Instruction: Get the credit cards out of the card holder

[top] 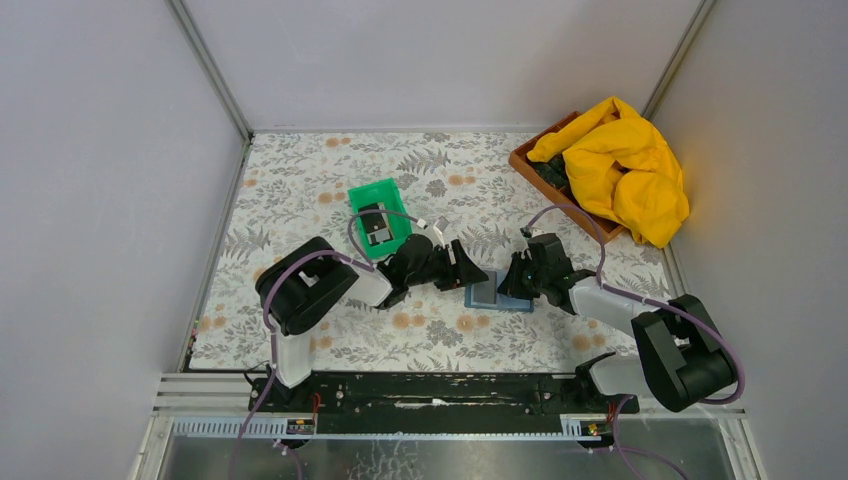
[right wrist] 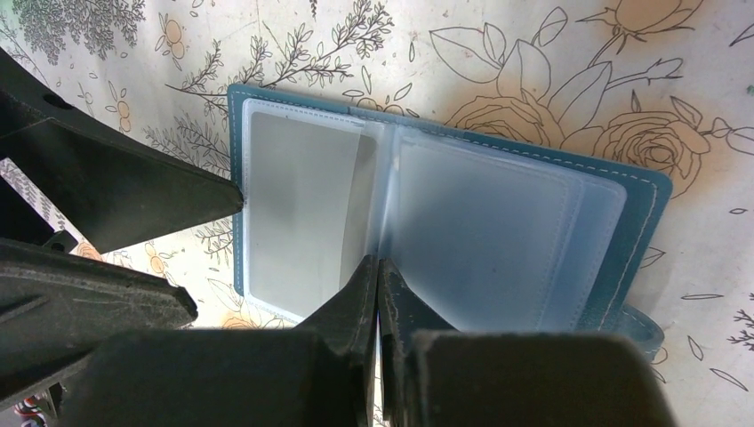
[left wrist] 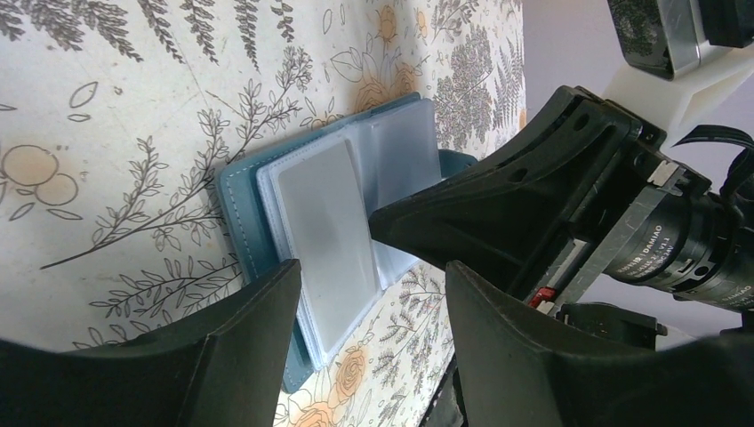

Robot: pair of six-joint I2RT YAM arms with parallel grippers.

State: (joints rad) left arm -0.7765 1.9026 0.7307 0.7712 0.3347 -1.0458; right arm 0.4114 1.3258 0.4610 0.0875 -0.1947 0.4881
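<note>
The steel-blue card holder (top: 487, 294) lies open on the floral table between the two grippers, its frosted sleeves facing up (right wrist: 485, 231). A grey card (right wrist: 298, 209) shows through the left sleeve, and also in the left wrist view (left wrist: 324, 227). My right gripper (right wrist: 378, 267) is shut, with its tips pressed at the holder's middle fold (left wrist: 378, 227). My left gripper (left wrist: 373, 276) is open and empty, with its jaws either side of the left sleeve's outer edge (right wrist: 219, 256). Dark credit cards (top: 374, 227) lie in the green tray (top: 392, 194).
A brown box (top: 528, 163) at the back right holds a crumpled yellow cloth (top: 625, 165). White walls close in the table on the left, back and right. The green tray stands just behind the left gripper.
</note>
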